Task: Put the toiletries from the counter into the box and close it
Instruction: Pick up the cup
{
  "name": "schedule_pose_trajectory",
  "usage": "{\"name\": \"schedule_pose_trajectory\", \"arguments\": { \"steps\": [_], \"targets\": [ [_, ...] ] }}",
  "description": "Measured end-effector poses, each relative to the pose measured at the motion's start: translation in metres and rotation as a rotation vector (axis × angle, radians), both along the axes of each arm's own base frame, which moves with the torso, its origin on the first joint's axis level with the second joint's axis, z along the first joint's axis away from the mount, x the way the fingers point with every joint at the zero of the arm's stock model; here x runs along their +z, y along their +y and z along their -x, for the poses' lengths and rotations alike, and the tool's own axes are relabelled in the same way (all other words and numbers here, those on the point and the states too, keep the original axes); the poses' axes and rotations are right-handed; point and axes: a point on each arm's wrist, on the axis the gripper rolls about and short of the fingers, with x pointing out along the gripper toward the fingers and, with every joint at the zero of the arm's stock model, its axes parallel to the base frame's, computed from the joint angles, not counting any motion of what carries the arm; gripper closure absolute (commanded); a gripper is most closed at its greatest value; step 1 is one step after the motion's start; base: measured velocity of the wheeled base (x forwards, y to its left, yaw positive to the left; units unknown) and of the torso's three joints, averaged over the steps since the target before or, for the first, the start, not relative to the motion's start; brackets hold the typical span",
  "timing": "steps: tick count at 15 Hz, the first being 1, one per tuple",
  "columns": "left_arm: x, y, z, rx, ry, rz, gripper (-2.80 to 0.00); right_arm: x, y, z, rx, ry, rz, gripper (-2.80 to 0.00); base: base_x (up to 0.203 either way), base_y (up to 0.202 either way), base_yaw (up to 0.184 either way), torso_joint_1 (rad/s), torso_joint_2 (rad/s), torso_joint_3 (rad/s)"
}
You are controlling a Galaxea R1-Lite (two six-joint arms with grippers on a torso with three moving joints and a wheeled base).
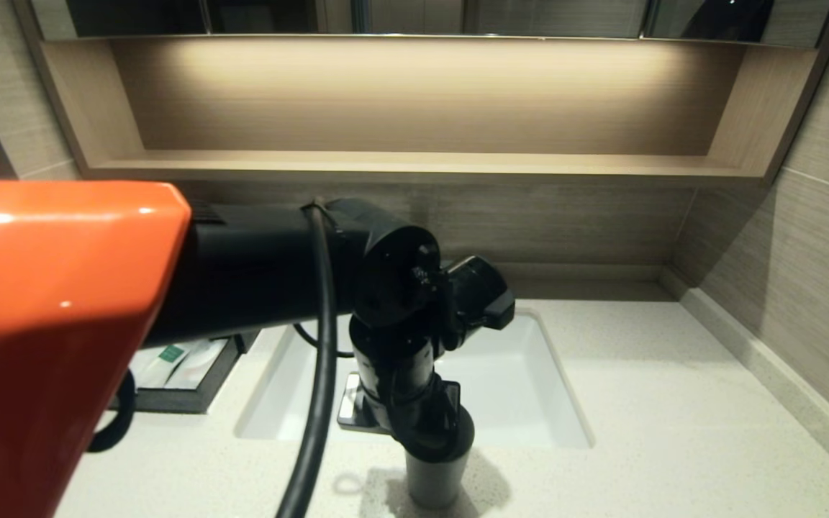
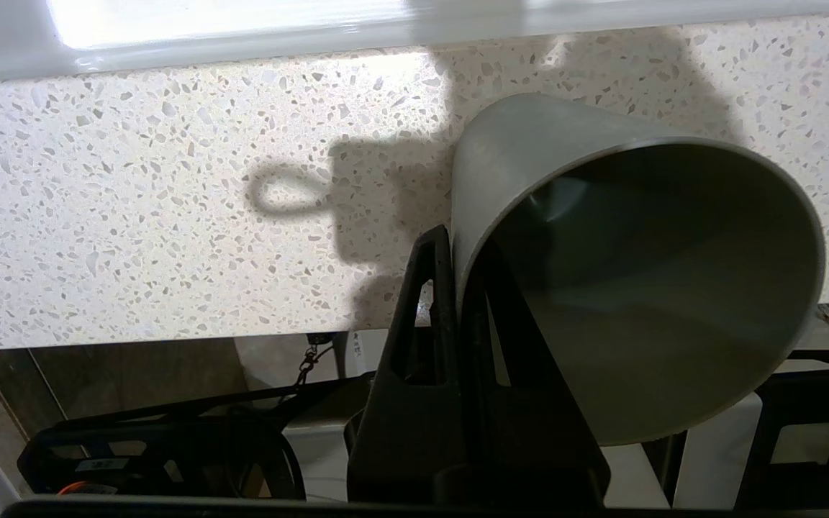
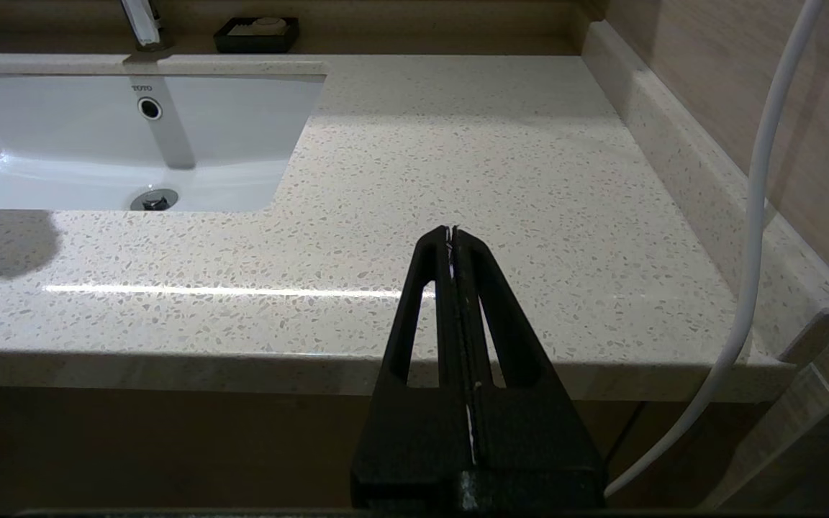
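Clamping the wall of a grey cup [image 2: 601,237], the left gripper [image 2: 458,252] had one finger [image 2: 425,324] outside and the other inside the rim, at the counter's [image 1: 673,403] front edge before the white sink [image 1: 529,403]. The black box [image 1: 198,381] sat well apart, at the counter's far left behind the arm, its open compartment holding a cream stick with a green label [image 1: 166,360] beside a pale packet [image 1: 202,363]. The right gripper [image 3: 452,237] hung pinched together on nothing, off the counter's front edge. A soap dish [image 3: 256,32] stood behind the sink.
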Motion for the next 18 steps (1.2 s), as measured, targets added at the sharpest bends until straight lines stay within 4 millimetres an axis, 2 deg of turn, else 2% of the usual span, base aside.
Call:
{"name": "schedule_pose_trajectory", "arguments": {
  "steps": [6,9,13,18],
  "targets": [
    [0.007,0.002,0.002,0.016,-0.011,0.019,0.00,0.000,0.000,0.000,0.000,0.000,0.000,0.00,0.000,0.000,0.000,0.000,0.00,0.000],
    [0.024,0.010,0.006,0.018,-0.040,0.052,0.00,0.000,0.000,0.000,0.000,0.000,0.001,0.00,0.000,0.000,0.000,0.000,0.00,0.000],
    [0.048,0.040,0.006,0.064,-0.050,0.055,0.00,0.000,0.000,0.000,0.000,0.001,0.000,0.00,0.000,0.000,0.000,0.000,0.00,0.000],
    [0.073,0.084,-0.009,0.145,-0.106,0.082,0.00,0.000,0.000,0.000,0.001,0.001,0.001,0.00,0.000,0.000,0.000,0.000,0.00,0.000]
  ]
}}
